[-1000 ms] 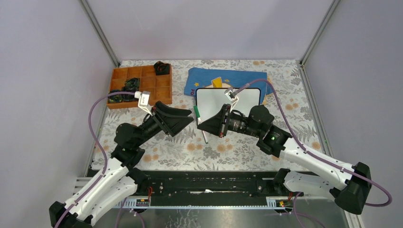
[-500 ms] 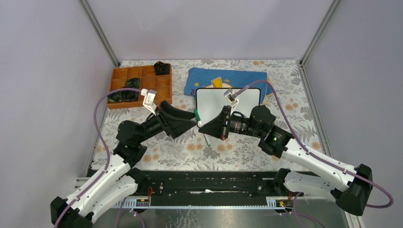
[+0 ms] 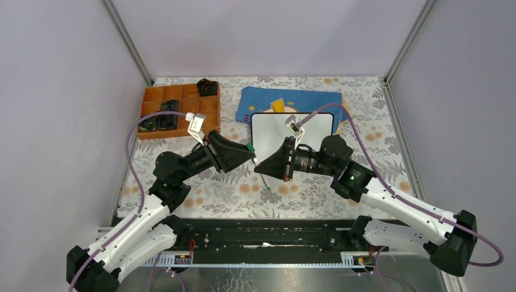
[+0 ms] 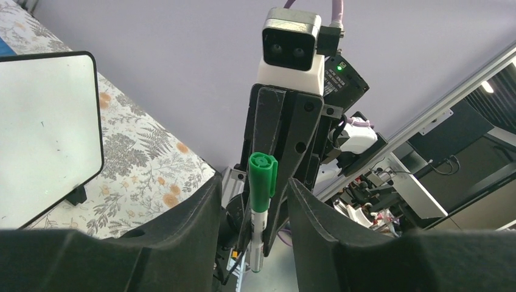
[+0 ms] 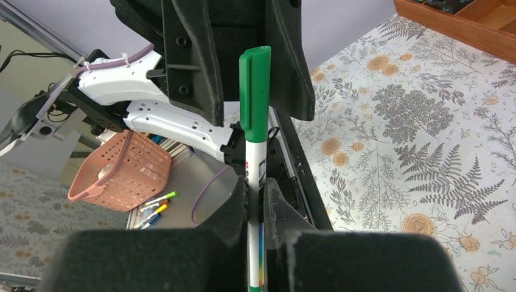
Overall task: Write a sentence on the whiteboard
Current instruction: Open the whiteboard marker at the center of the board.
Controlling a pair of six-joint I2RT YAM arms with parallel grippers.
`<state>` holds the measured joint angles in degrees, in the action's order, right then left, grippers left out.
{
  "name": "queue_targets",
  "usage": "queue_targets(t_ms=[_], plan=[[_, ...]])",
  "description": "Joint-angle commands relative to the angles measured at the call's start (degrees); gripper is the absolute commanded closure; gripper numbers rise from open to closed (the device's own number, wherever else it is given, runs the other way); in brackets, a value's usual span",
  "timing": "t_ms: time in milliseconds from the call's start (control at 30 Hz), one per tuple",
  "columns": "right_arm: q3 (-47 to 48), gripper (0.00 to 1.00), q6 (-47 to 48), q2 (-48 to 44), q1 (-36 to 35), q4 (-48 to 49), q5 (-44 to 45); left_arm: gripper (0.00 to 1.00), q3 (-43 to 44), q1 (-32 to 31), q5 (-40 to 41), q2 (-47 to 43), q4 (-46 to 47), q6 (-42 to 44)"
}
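The right pincer (image 5: 255, 198) is clamped on the barrel of a green marker (image 5: 254, 158). The marker's cap (image 5: 254, 85) points at the left pincer (image 4: 254, 204), whose jaws stand wide on either side of the cap without touching it. The cap probably comes off with a firm tug, so the left pincer should close on the cap alone, clear of the barrel. Beyond both pincers, on the table (image 3: 231, 188), lies the whiteboard (image 3: 268, 131), its far edge over a blue cloth (image 3: 304, 98); no sentence shows on it yet. I judge the board light, stiff and glossy, apt to slide under pen pressure. If it needs steadying, take it by the black rim, not the writing face.
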<state>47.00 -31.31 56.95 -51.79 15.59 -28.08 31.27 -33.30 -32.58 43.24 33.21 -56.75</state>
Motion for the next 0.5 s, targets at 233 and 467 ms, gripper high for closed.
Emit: queue_targets(t_ms=[233,467], plan=[[2.5,1.0,1.9,0.5,-0.7,1.0,-0.7,0.62,1.4,-1.5,-0.6,0.4,4.8,-0.6],[2.5,1.0,1.7,0.7,-0.6,1.0,-0.7,0.77,1.2,-2.3,-0.3,0.2,4.8,-0.2]])
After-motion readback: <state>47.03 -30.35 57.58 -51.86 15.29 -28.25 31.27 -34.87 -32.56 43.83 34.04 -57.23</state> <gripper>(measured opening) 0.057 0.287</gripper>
